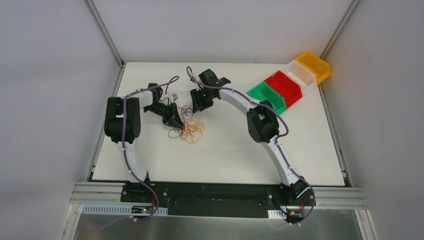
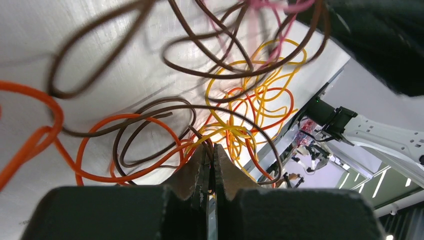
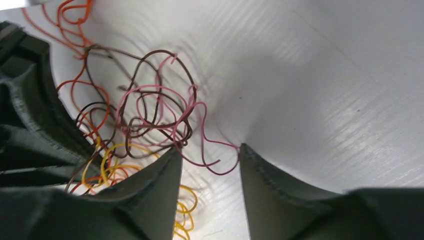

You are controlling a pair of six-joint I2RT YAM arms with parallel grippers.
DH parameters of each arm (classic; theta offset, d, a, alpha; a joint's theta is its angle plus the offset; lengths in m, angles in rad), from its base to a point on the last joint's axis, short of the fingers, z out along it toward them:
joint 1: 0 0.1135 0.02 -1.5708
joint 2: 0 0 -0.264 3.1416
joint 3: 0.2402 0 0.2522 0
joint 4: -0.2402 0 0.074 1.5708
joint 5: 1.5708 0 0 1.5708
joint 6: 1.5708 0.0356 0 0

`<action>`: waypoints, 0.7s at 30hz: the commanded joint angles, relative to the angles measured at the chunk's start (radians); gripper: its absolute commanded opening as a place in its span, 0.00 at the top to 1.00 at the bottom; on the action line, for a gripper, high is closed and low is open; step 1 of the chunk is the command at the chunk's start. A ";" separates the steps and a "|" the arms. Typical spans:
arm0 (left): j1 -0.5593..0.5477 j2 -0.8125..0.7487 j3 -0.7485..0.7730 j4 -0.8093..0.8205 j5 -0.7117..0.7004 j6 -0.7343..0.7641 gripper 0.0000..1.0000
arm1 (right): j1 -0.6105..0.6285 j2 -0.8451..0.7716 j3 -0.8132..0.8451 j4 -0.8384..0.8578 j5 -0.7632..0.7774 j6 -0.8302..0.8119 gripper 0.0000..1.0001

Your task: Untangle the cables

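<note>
The cables are a small tangle of thin curly orange, yellow, dark brown and pink wires on the white table, between the two arms. My left gripper rests at the tangle's left edge. In the left wrist view it is shut on the cables, with a dark brown strand and orange ones pinched between its tips. My right gripper stands over the tangle's upper edge. In the right wrist view it is open, and a loose pink loop of the cables lies between its fingers.
Green, red, white and yellow bins stand in a diagonal row at the table's back right. Grey walls close the table in at the sides and back. The arm bases sit at the near edge.
</note>
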 commanded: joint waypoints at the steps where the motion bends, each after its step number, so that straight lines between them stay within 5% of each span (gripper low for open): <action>1: 0.031 -0.081 -0.005 -0.003 0.033 0.009 1.00 | 0.005 0.012 0.033 0.043 0.060 -0.028 0.64; 5: 0.085 -0.109 0.032 -0.003 0.033 -0.009 0.93 | -0.001 -0.020 -0.013 0.035 0.030 -0.059 1.00; 14: 0.099 -0.145 0.097 0.139 -0.014 -0.162 0.56 | -0.007 -0.214 -0.255 0.165 -0.039 -0.038 1.00; 21: 0.029 -0.043 0.132 0.203 0.006 -0.234 0.41 | -0.002 -0.233 -0.263 0.145 -0.075 -0.024 1.00</action>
